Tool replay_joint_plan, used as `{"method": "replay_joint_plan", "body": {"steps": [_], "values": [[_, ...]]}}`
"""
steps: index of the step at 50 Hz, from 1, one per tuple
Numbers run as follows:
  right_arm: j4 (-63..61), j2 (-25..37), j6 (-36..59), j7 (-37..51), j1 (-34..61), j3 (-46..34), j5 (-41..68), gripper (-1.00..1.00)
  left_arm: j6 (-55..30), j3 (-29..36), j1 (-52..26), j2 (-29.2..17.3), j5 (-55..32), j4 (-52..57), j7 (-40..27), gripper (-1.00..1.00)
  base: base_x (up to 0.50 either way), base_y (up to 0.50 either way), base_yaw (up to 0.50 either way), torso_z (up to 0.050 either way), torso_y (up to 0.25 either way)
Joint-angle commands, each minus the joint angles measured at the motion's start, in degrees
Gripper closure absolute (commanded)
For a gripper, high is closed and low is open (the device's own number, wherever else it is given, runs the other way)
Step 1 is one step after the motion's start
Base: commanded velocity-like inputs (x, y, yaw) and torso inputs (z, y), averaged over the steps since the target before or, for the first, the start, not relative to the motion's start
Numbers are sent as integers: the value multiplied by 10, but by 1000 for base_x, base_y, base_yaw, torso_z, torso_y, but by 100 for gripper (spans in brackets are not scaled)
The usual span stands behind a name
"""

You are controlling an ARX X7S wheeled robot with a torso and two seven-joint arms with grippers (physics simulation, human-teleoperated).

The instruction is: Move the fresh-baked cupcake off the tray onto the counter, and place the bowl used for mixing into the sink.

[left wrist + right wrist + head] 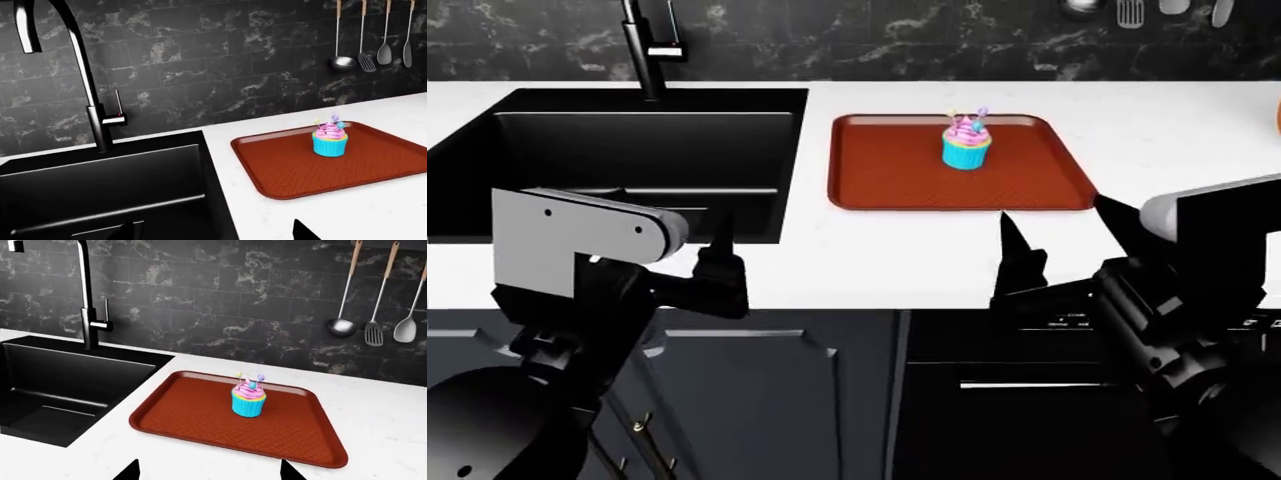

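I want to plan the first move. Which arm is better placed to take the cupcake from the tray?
The right. Its open gripper sits just before the tray, facing the cupcake; the left gripper is by the sink.

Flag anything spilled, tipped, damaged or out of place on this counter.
Nothing stands out. The cupcake stands upright on the tray, which lies flat on the counter beside the sink. No spills or damage show.
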Motion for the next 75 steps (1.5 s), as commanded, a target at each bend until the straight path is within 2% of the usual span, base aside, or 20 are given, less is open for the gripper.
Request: {"method": "replay_joint_plan", "body": {"steps": [1,37,47,75], "values": [[-4,22,-4,4,0,-6,-2,-100,-7,-1,0,-8,-11,10,-11,-100,238,-12,0,0,0],[14,38,-54,-1,-17,-52,-27,-100,10,17,-5,-23,-25,-10,-31,-100,243,-7,0,0,0],[24,47,-76,1,-30,-65,-34,-100,37,25,16,-25,-21,-21,-31,-100,242,-6,0,0,0],[42,59,-111,15,-52,-88,-56,-100,35,20,13,-31,-38,-19,-46,-100,191,-5,0,0,1]]}}
